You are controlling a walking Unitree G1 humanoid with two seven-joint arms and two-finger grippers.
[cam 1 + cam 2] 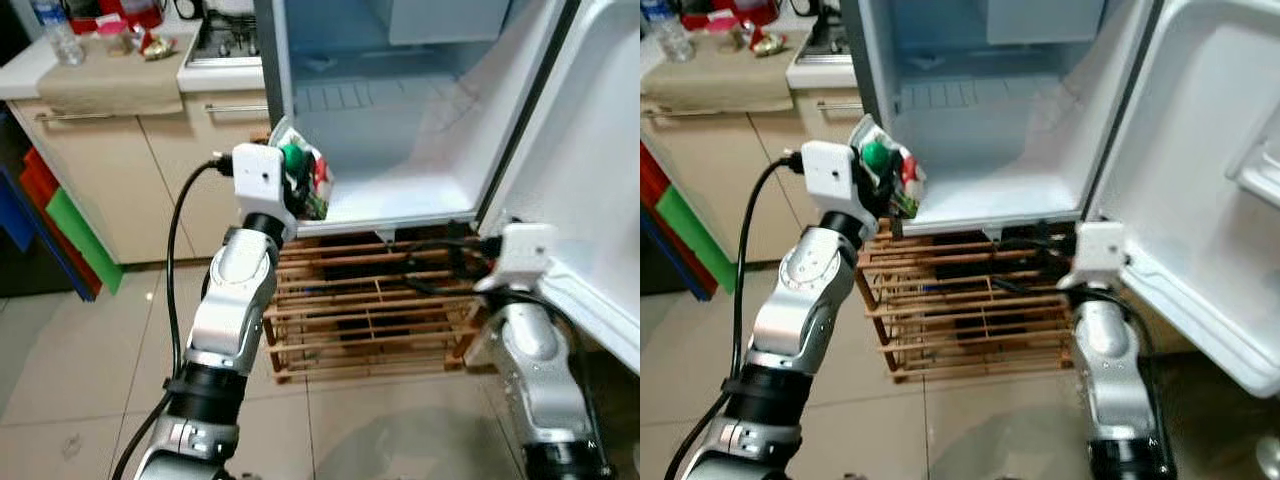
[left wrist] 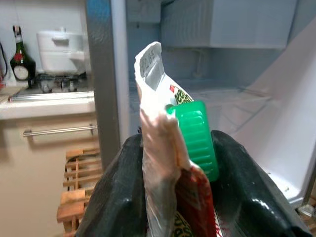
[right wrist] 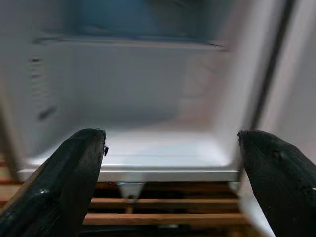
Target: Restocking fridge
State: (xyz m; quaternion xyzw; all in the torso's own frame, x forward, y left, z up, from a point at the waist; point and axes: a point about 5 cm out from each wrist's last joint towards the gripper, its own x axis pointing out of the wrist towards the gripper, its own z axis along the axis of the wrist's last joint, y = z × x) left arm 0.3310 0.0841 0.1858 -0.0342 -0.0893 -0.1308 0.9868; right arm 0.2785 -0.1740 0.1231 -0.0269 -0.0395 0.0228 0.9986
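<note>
Left eye view: the left hand (image 1: 300, 180), pinching a green-capped pouch (image 2: 170, 148), should clear the fridge (image 1: 400, 130) left wall before setting it inside, while the right hand (image 3: 170, 163) waits spread.

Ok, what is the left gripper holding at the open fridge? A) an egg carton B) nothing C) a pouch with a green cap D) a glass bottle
C: the left gripper is shut on a pouch with a green cap, at the fridge opening.

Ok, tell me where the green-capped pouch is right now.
The green-capped pouch is clamped in the left claw, held up at the front left corner of the open fridge, just above the wooden rack.
</note>
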